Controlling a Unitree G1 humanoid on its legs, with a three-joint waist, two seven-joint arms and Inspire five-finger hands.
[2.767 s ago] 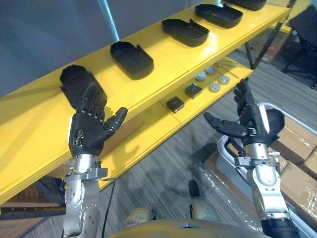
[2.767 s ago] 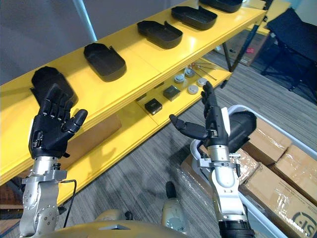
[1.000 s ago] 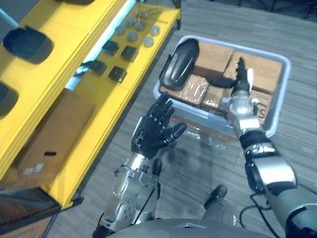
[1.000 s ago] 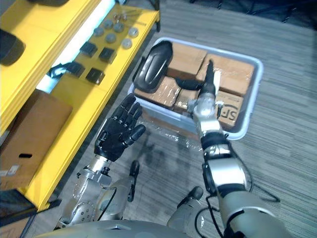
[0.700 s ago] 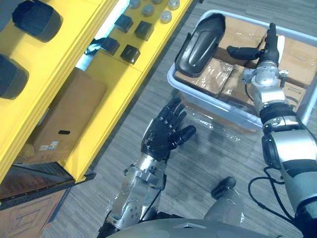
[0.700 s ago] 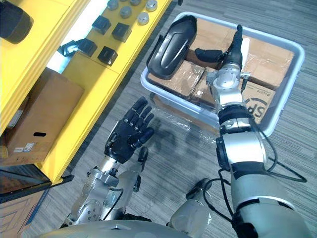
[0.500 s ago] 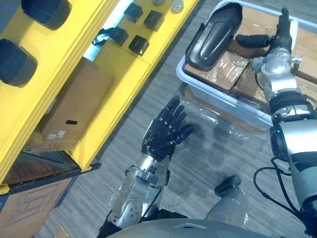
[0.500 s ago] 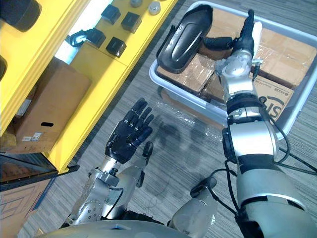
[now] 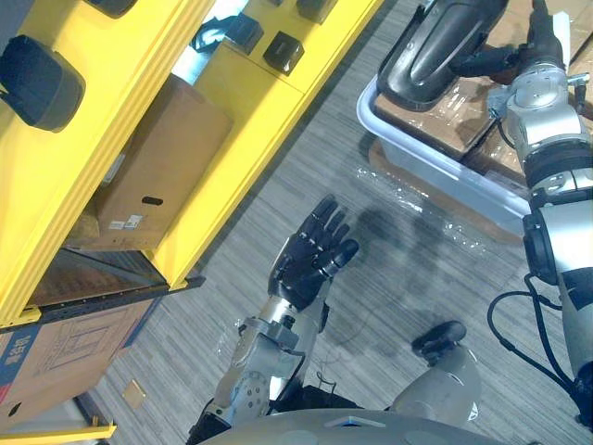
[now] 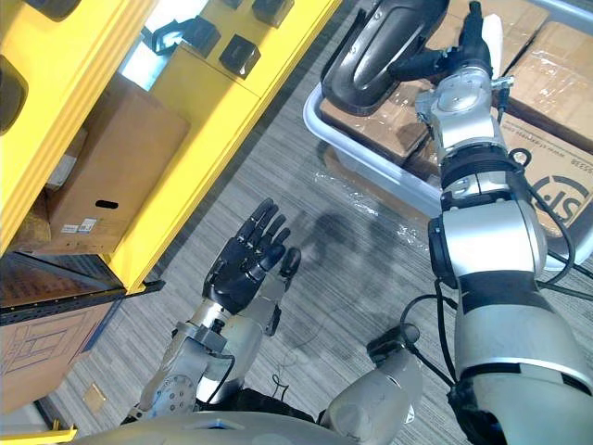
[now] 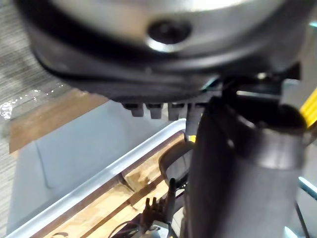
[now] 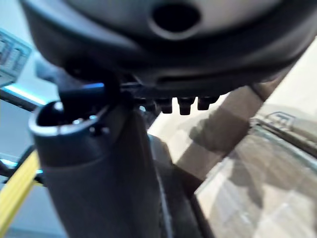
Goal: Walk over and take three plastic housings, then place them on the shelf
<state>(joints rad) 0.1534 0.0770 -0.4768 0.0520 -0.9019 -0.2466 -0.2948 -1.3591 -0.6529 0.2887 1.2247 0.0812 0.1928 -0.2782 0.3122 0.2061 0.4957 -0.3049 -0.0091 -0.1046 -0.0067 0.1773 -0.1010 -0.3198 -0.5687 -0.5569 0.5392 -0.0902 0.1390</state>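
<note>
At ten o'clock, the yellow shelf [image 9: 120,102] carries a black housing [image 9: 37,82]; I cannot tell whether it counts toward the three. Near six o'clock my left hand [image 9: 306,260] hangs over the floor, fingers spread and empty. At one o'clock, the grey tub [image 9: 435,153] holds cardboard boxes [image 10: 547,69] with another housing [image 9: 445,42] lying on top. My right hand [image 10: 460,57] is beside it at two o'clock, fingers straight, thumb stretched toward its rim, with nothing gripped. I judge this pick as only just starting: the grasp, the carry back and the placing on the shelf all remain.
</note>
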